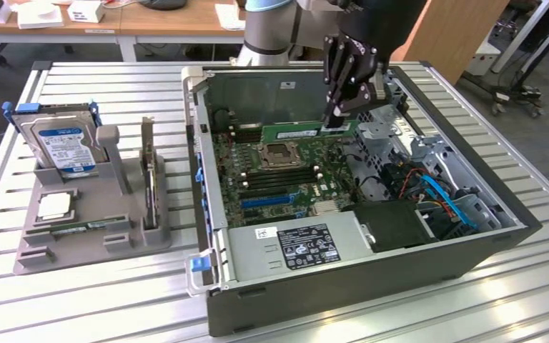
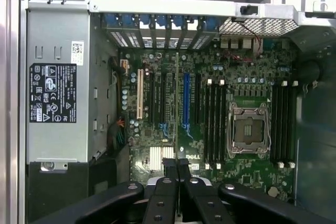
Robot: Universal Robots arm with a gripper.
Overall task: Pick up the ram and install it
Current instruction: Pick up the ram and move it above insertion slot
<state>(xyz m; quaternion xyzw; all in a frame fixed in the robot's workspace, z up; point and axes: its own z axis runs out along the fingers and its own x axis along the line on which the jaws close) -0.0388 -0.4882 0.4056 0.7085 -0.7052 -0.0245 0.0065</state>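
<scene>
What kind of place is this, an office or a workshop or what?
Probably a robotics lab set up for computer assembly: an open PC case sits on a slatted metal table, the gripper holds the ram over the motherboard, and a grey fixture alongside holds a hard drive.

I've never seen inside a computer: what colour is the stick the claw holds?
The stick is green, clearest in the exterior view.

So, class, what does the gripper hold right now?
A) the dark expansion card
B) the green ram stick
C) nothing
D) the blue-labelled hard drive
B: the gripper is shut on the ram, a thin green stick held above the motherboard inside the open case.
</scene>
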